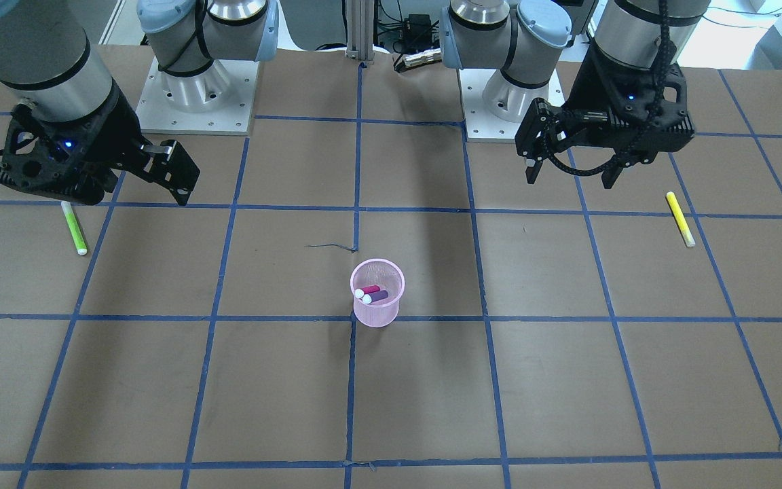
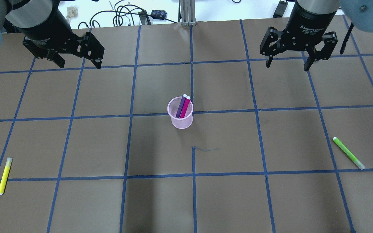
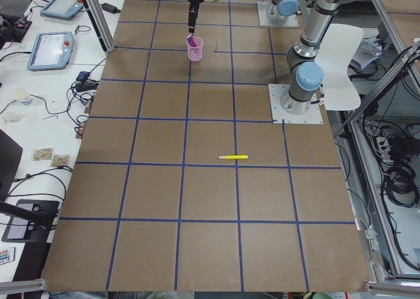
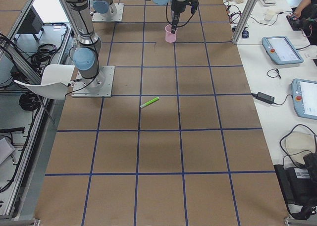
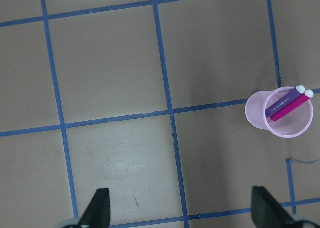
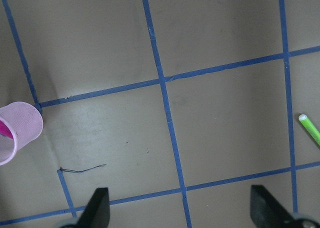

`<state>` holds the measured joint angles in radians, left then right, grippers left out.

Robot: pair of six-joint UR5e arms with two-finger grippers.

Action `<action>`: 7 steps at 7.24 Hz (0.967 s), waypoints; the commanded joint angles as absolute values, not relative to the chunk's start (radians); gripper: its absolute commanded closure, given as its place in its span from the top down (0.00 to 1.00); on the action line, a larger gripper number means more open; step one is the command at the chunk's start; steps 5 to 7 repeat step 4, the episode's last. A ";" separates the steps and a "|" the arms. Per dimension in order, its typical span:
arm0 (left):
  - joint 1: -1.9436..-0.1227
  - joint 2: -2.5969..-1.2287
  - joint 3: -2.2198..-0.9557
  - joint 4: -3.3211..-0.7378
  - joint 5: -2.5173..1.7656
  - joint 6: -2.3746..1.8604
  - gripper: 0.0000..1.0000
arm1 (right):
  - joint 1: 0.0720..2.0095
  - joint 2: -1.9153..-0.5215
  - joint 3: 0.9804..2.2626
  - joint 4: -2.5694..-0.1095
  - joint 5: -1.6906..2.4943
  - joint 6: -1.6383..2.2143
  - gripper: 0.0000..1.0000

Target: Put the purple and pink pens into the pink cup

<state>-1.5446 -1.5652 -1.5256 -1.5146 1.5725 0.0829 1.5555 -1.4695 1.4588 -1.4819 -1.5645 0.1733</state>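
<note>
The pink mesh cup (image 2: pixel 181 121) stands upright at the table's middle. A purple pen (image 2: pixel 181 106) and a pink pen (image 2: pixel 185 108) lean inside it side by side, white ends up. They also show in the front view, cup (image 1: pixel 376 312), and in the left wrist view, cup (image 5: pixel 280 128). The cup's edge shows in the right wrist view (image 6: pixel 20 128). My left gripper (image 2: pixel 79 64) is open and empty, raised above the table to the left of the cup. My right gripper (image 2: pixel 287 66) is open and empty, raised at the far right.
A yellow highlighter (image 2: pixel 4 176) lies to the left of the cup. A green highlighter (image 2: pixel 348 153) lies at the right. Blue tape lines grid the brown table (image 2: pixel 108 145). The arm bases stand at the robot's side (image 1: pixel 197 95).
</note>
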 commanded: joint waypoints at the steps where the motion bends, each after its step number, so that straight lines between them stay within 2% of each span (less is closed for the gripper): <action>1: -1.539 -1.568 -1.522 -1.517 1.568 0.078 1.00 | 1.555 -1.470 1.459 -1.482 -1.560 0.173 1.00; 7: -1.534 -1.566 -1.522 -1.520 1.569 0.120 1.00 | 1.555 -1.468 1.460 -1.483 -1.562 0.173 1.00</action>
